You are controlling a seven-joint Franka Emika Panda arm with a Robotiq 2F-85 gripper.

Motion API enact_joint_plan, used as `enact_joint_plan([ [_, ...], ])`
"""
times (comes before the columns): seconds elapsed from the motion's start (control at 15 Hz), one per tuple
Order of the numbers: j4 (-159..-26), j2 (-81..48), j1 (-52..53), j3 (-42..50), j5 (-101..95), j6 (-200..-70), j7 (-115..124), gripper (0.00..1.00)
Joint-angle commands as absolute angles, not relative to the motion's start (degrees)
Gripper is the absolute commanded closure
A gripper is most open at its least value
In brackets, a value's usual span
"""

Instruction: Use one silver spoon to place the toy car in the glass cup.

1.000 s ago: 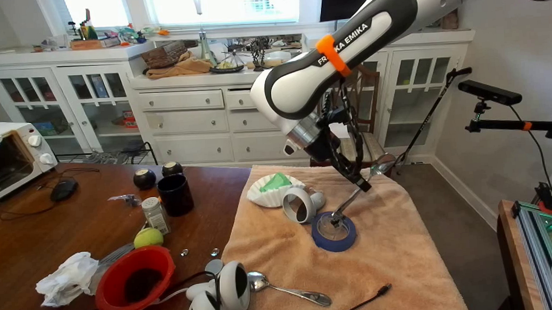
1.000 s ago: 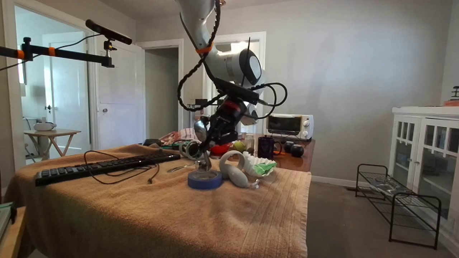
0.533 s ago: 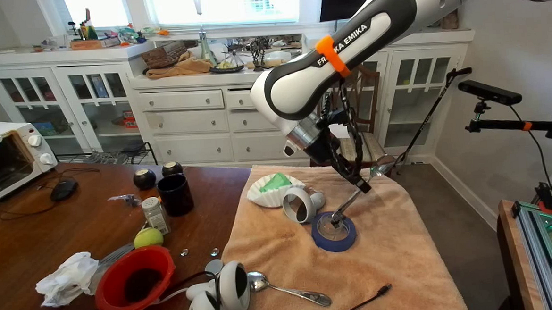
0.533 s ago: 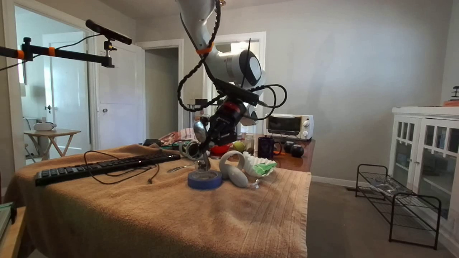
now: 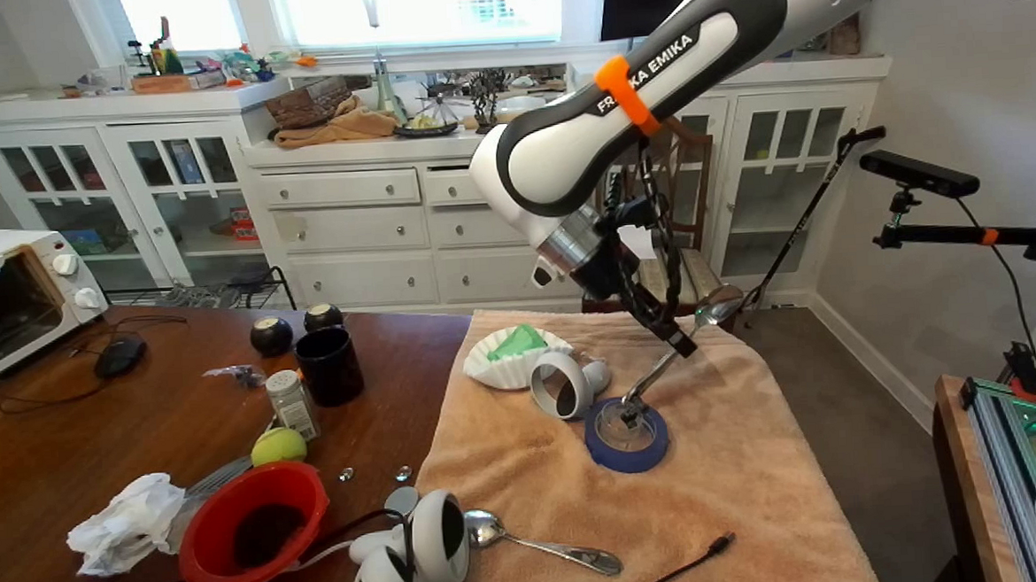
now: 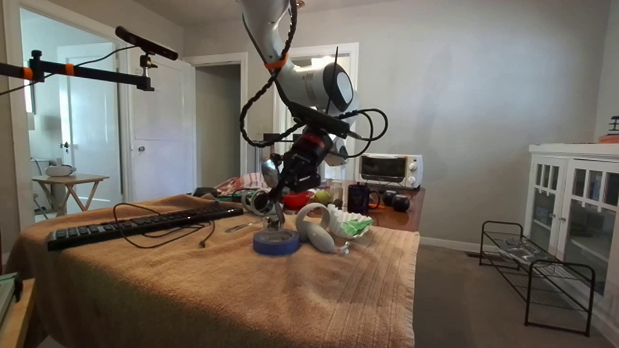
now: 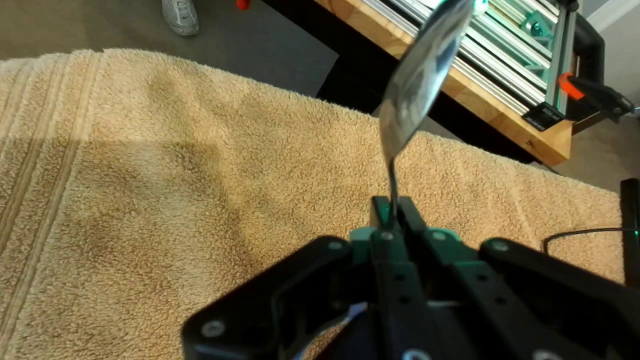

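A slim silver metal spoon (image 7: 406, 107) is pinched tight by the black gripper (image 7: 393, 206), its handle (image 5: 651, 377) slanted down toward a small clear cylindrical glass cup (image 5: 614, 430) within a blue tape ring (image 5: 629, 461); at its end a dark shape (image 5: 632, 416) (the toy car, perhaps) is seen.

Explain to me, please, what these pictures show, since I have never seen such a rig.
This is a robot arm with a two-fingered hand. Two pictures come from cameras outside it; the third, from its wrist. The hand holds a silver spoon, bowl upward, handle slanting down toward a blue tape ring on the tan towel. The ring seems to surround the glass cup; a small dark thing there is too unclear to name. Also on the towel lie another spoon and a keyboard.
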State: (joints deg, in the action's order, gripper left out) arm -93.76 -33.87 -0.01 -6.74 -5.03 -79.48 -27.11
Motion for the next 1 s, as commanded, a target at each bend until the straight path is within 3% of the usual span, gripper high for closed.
enact_joint_plan([
  [0.0,-95.8,-31.4,-0.5,-7.2,-3.3,-78.0,-27.0,0.99],
  [0.93,-99.9,-28.7,-0.6,-6.2,0.7,-77.6,-21.8,0.99],
])
